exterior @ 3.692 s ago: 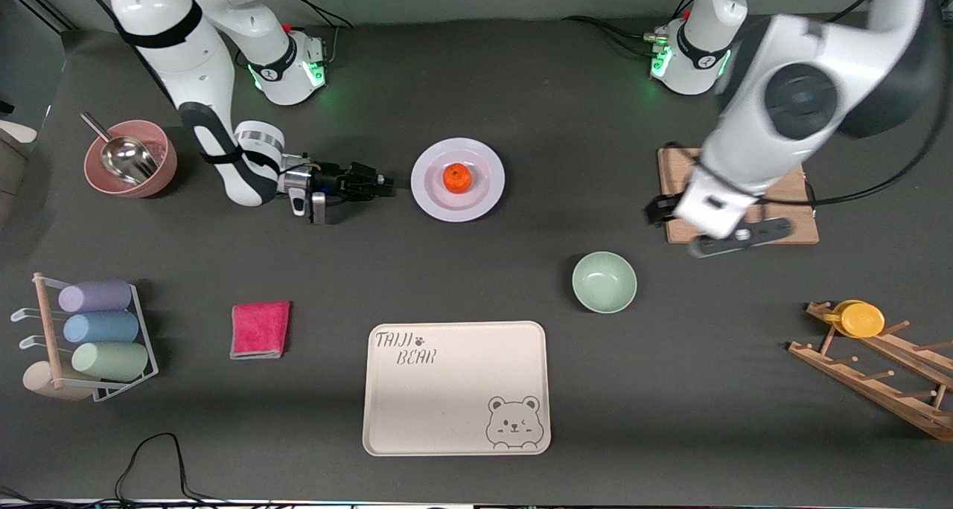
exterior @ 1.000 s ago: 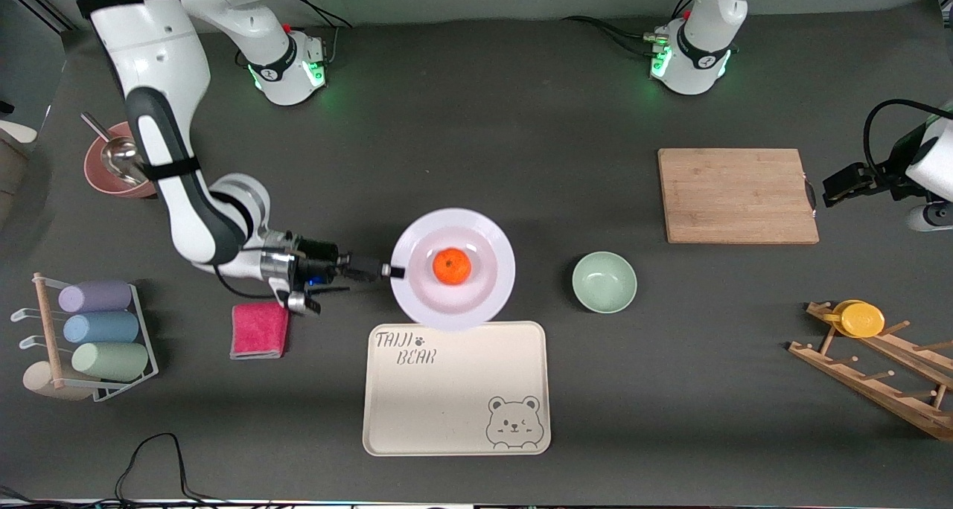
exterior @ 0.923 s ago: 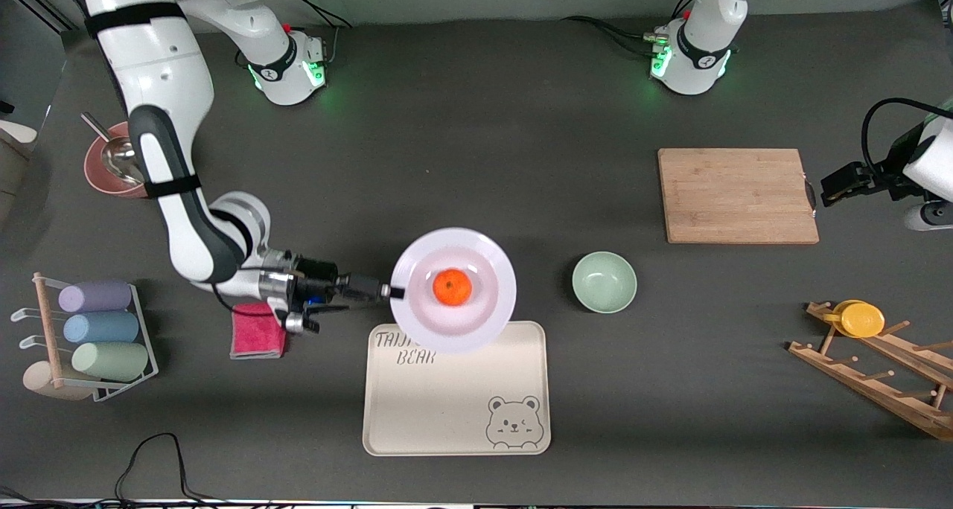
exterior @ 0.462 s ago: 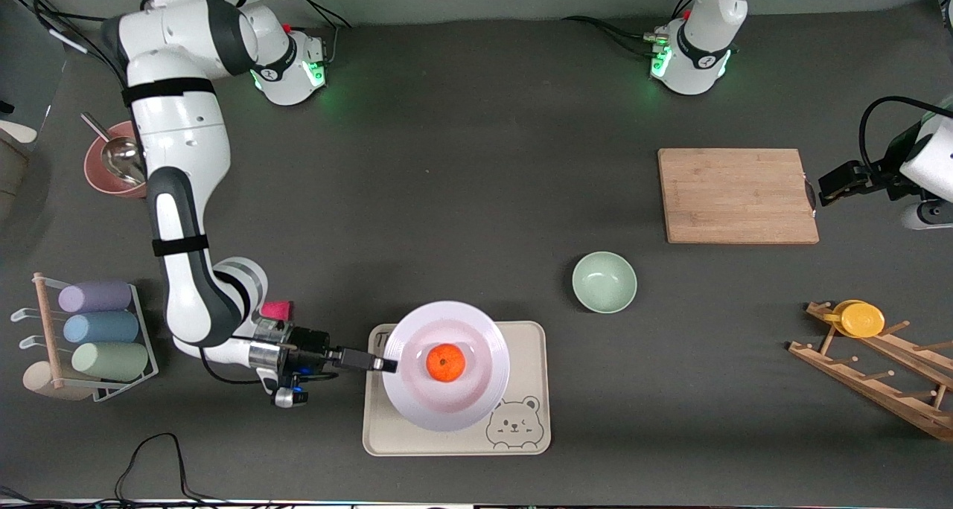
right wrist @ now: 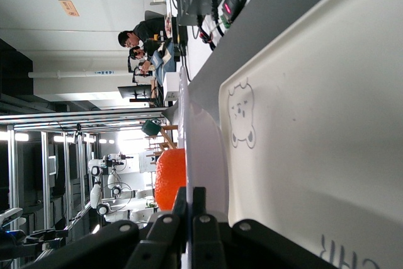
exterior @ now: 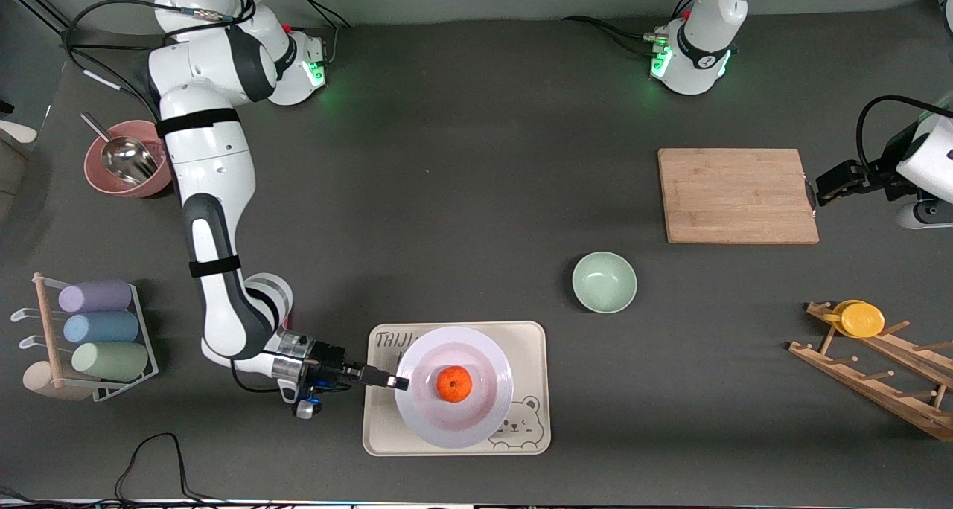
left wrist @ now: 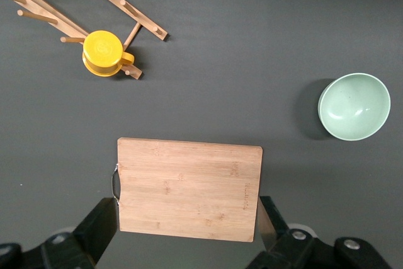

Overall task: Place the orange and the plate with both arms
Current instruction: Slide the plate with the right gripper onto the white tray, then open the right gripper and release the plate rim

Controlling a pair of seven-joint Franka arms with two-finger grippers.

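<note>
The white plate (exterior: 476, 420) is over the cream bear-print tray (exterior: 383, 431), and I cannot tell whether it rests on it. The orange (exterior: 453, 384) sits in the plate's middle. My right gripper (exterior: 394, 382) is shut on the plate's rim at the edge toward the right arm's end of the table. In the right wrist view the plate (right wrist: 200, 149) shows edge-on between the fingertips (right wrist: 182, 201), with the orange (right wrist: 171, 177) on it and the tray (right wrist: 315, 124) beside it. My left gripper (exterior: 825, 185) waits open and empty, up beside the cutting board (exterior: 737, 195); its fingers (left wrist: 101, 228) frame the board (left wrist: 189, 187).
A pale green bowl (exterior: 604, 282) stands between tray and cutting board. A wooden peg rack (exterior: 878, 375) with a yellow cup (exterior: 862, 319) is at the left arm's end. A pink bowl with a scoop (exterior: 130, 168) and a rack of rolled cloths (exterior: 97, 330) are at the right arm's end.
My right gripper has carried the plate with the orange from the table's middle toward the front camera, to over the tray. The left arm has drawn back past the cutting board and stays nearly still.
</note>
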